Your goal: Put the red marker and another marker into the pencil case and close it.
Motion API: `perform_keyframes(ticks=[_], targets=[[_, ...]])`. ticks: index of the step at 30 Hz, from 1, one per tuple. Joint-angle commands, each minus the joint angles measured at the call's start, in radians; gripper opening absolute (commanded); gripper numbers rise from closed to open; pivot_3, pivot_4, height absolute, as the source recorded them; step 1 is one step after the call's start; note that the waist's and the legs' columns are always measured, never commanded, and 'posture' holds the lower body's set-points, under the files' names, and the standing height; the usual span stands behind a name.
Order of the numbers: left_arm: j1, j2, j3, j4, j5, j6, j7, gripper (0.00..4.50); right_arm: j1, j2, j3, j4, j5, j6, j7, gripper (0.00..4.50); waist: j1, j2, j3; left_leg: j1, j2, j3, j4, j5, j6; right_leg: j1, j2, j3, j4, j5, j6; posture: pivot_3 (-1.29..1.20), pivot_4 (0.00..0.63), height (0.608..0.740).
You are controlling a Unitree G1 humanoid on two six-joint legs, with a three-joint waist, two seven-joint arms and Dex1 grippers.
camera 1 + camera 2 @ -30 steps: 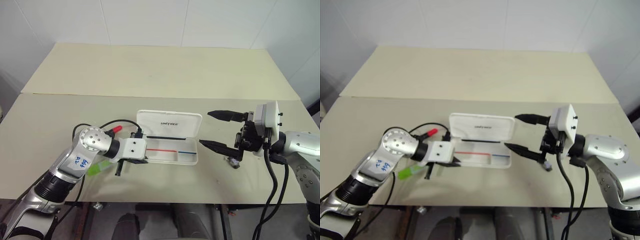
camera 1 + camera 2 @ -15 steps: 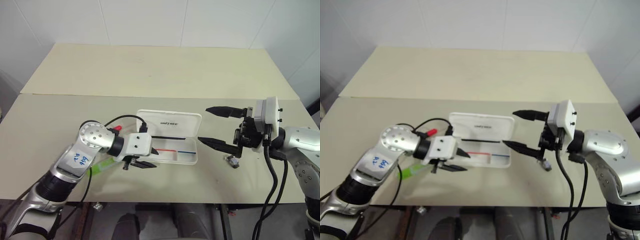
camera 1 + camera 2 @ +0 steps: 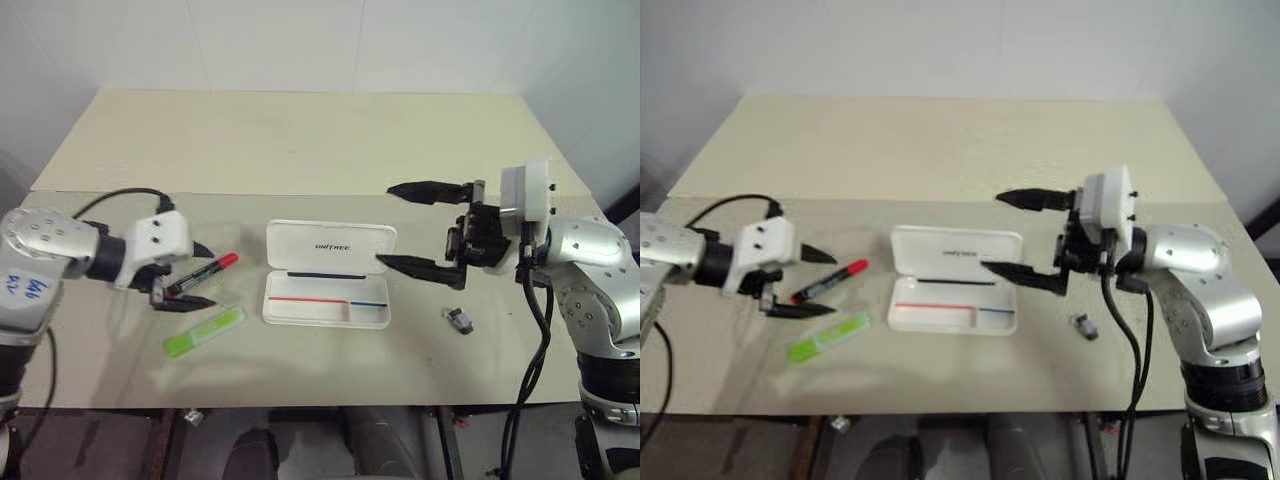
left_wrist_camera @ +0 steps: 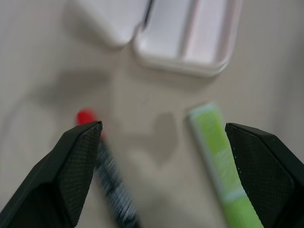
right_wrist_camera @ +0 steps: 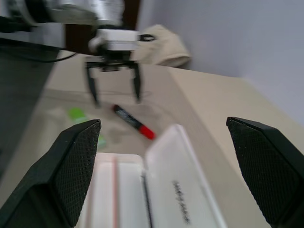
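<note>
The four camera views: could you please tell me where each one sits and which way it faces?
Left and right eye views: on the head, looking forward and down over the table; both arms show, with the open pencil case between them.
Left wrist view: along the open left tool, down at the red marker, green highlighter and case.
Right wrist view: along the open right tool, level across the case toward the left tool.
Shared: both wrist views show the case and both markers.
</note>
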Motion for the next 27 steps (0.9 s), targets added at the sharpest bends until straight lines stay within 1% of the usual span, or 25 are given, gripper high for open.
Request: perform_keyframes(ticks=[1, 3, 5, 7, 9, 15, 20, 23, 27], targets=[[-0.092, 0.041, -0.043, 0.129, 0.113, -0.083, 0.023, 4.46, -0.042, -0.003, 0.000, 0.010, 0.014, 0.000, 0.029, 4.50, 0.000, 0.000, 0.000, -0.001, 0.000, 0.000, 0.000, 0.000, 0.000, 0.000, 0.000, 0.000, 0.000, 0.000, 0.000, 0.00, 0.150, 0.740], [-0.130, 0.041, -0.089, 0.184, 0.165, -0.087, 0.017, 4.46, -0.054, 0.002, 0.005, 0.020, 0.007, -0.006, 0.035, 4.50, -0.002, 0.000, 0.000, -0.001, 0.000, 0.001, 0.000, 0.000, 0.000, 0.000, 0.000, 0.000, 0.000, 0.000, 0.000, 0.00, 0.150, 0.740], [-0.163, 0.015, -0.122, 0.213, 0.194, -0.068, 0.023, 4.46, -0.058, 0.007, 0.008, 0.020, 0.003, -0.009, 0.033, 4.50, -0.002, 0.000, 0.000, -0.001, 0.000, 0.001, -0.001, 0.000, 0.000, -0.001, 0.000, 0.000, 0.000, 0.000, 0.000, 0.00, 0.150, 0.740], [-0.173, -0.017, -0.147, 0.200, 0.200, -0.050, 0.022, 4.46, -0.054, 0.007, 0.006, 0.009, 0.004, -0.007, 0.026, 4.50, -0.002, 0.000, 0.000, -0.001, 0.000, 0.001, -0.001, -0.001, 0.000, -0.002, 0.000, -0.001, 0.004, 0.000, 0.003, 0.00, 0.150, 0.740], [-0.176, -0.045, -0.164, 0.182, 0.209, -0.018, 0.030, 4.46, -0.048, 0.006, 0.004, 0.001, 0.005, -0.005, 0.021, 4.50, -0.002, 0.000, 0.000, 0.000, 0.000, 0.000, -0.001, -0.001, 0.000, -0.002, 0.000, -0.001, 0.006, 0.003, 0.011, 0.00, 0.150, 0.740], [-0.182, -0.096, -0.235, 0.163, 0.280, 0.062, 0.061, 4.46, -0.031, 0.004, -0.005, -0.019, 0.009, -0.002, -0.001, 4.50, -0.004, 0.000, 0.000, 0.000, 0.000, -0.001, -0.001, -0.001, 0.001, -0.003, 0.000, -0.001, 0.009, 0.002, 0.012, 0.00, 0.150, 0.740], [-0.165, -0.105, -0.280, 0.144, 0.358, 0.095, 0.101, 4.46, -0.011, 0.004, -0.015, -0.041, 0.015, -0.002, -0.024, 4.50, -0.003, 0.000, 0.000, 0.001, 0.000, -0.001, 0.000, -0.001, 0.001, -0.003, 0.000, -0.001, 0.011, 0.002, 0.012, 0.00, 0.150, 0.740], [-0.159, -0.120, -0.281, 0.132, 0.362, 0.129, 0.109, 4.46, -0.001, 0.002, -0.020, -0.049, 0.017, -0.002, -0.033, 4.50, -0.003, 0.000, 0.000, 0.001, 0.000, -0.001, 0.000, -0.001, 0.001, -0.003, 0.000, -0.001, 0.011, 0.002, 0.012, 0.00, 0.150, 0.740], [-0.138, -0.117, -0.292, 0.130, 0.376, 0.121, 0.109, 4.46, 0.002, 0.003, -0.024, -0.054, 0.018, -0.005, -0.048, 4.50, -0.002, 0.000, 0.000, 0.002, 0.000, -0.001, 0.000, -0.001, 0.001, -0.002, 0.000, -0.001, 0.012, 0.002, 0.012, 0.00, 0.150, 0.740]])
